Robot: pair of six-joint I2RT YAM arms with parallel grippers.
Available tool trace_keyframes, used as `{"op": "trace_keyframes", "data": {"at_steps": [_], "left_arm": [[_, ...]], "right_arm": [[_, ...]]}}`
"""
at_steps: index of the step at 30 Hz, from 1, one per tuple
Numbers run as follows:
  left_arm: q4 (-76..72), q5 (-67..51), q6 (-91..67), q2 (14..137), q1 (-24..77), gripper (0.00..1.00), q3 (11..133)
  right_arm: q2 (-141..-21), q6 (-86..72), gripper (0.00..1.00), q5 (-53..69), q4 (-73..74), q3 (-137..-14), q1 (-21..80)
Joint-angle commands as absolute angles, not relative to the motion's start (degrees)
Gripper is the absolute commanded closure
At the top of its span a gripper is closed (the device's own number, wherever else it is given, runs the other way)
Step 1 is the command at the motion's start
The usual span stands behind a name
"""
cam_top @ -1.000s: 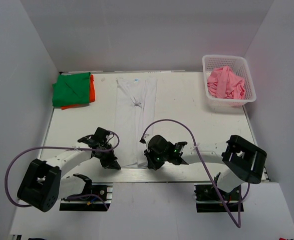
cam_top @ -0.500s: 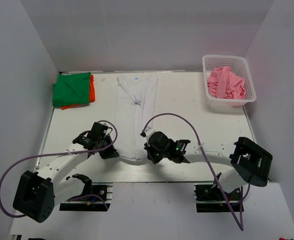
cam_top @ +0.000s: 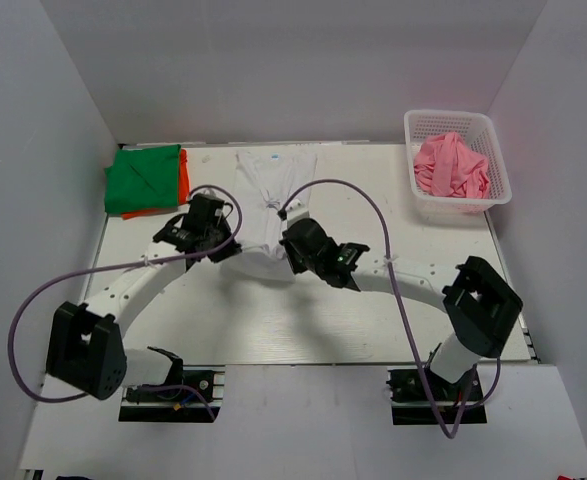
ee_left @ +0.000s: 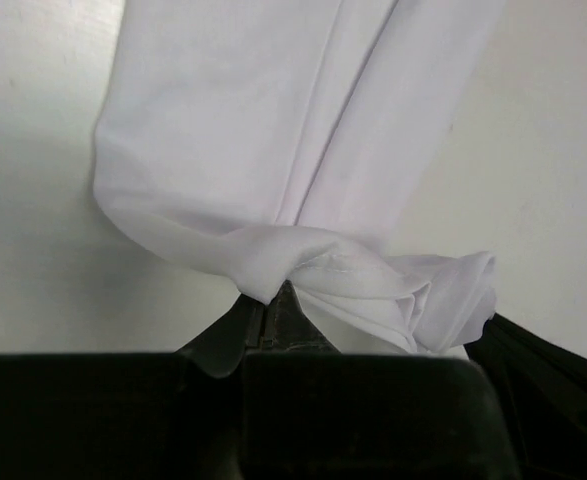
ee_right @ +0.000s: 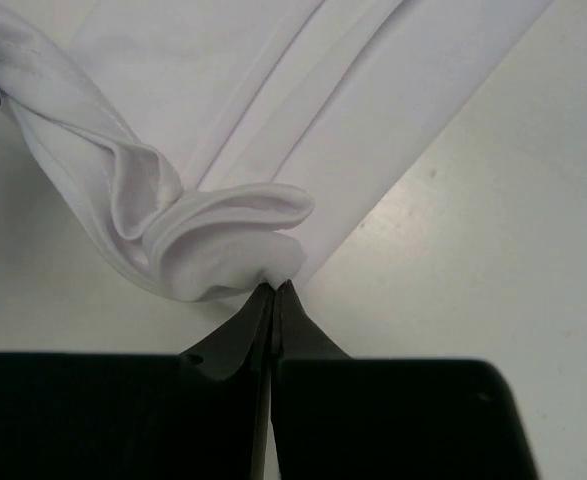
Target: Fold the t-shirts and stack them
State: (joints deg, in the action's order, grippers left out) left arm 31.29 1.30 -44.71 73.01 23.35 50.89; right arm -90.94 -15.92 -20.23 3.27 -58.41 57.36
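Top external view: I have both arms reaching to the middle of the white surface (cam_top: 373, 310), where the white cloth t-shirt (cam_top: 270, 205) lies as a narrow lengthwise strip. Its collar, with a small label, is at the far edge and its near end is gathered between the arms. The left claw (cam_top: 229, 250) sits at the left corner of that near end and the right claw (cam_top: 290, 263) at the right corner. From this height I cannot see how either one stands.

The wrist cameras settle it. In the left wrist view, the left claw's dark fingertips (ee_left: 285, 312) are pressed together on a bunched fold of white hem, which droops in a soft roll to the right. The rest of the strip runs away flat beyond it. In the right wrist view, the right claw's fingertips (ee_right: 245, 335) are likewise pinched on a curled lip of the same shirt, with lengthwise creases showing in the cloth behind.

Only the overhead camera shows the rest of the laundry. A folded green cloth t-shirt (cam_top: 145, 178) rests on a folded orange cloth t-shirt (cam_top: 184, 183) at the far left corner, well apart from the claws. A crumpled pink cloth t-shirt (cam_top: 451, 166) lies inside the white plastic lattice basket (cam_top: 451, 114) at the far right corner.
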Motion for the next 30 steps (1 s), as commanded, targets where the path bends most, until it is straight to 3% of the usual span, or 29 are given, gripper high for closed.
{"op": "trace_keyframes", "data": {"at_steps": [1, 9, 30], "left_arm": [[30.1, 8.2, -42.5, 78.4, 22.5, 1.00, 58.9], [30.8, 9.4, -41.4, 92.0, 20.0, 1.00, 73.5], [29.7, 4.5, -37.0, 112.8, 16.0, 1.00, 90.3]], "right_arm": [[-94.5, -12.0, 1.00, -23.8, 1.8, -64.5, 55.0], [-101.2, -7.6, 1.00, -21.3, 0.6, -73.0, 48.4], [-117.1, -9.0, 1.00, -9.7, 2.4, -86.7, 38.8]]}}
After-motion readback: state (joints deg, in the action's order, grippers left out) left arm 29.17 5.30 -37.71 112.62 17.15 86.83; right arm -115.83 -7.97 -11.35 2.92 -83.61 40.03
